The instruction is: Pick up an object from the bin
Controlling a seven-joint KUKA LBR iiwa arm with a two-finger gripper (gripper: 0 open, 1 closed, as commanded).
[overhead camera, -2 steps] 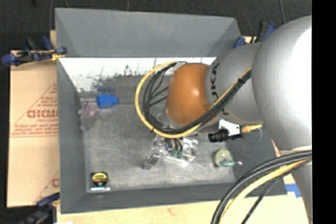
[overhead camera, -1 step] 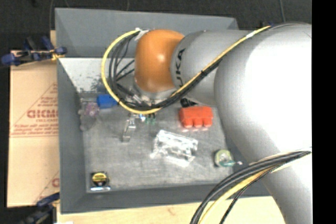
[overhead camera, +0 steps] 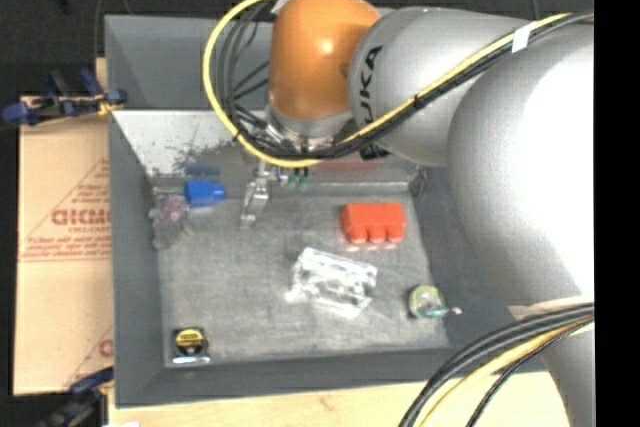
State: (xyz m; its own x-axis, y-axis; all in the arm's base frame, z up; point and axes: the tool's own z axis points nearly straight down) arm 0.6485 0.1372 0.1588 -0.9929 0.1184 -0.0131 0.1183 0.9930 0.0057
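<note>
While the small blue block lies in the bin, my hand hangs just beside it, on its side facing the bumpy red brick. I cannot tell if my hand is open or closed. The block looks hard and boxy, with a see-through purple thing near it.

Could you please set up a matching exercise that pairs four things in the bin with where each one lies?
Things:
1. blue block
2. orange block
3. clear plastic piece
4. yellow-and-black item

Places, as the view shows them:
A. bottom-left corner of the bin
B. just left of the tool
C. middle of the floor, below the tool
D. right of the tool

Pairs: 1-B, 2-D, 3-C, 4-A
</note>
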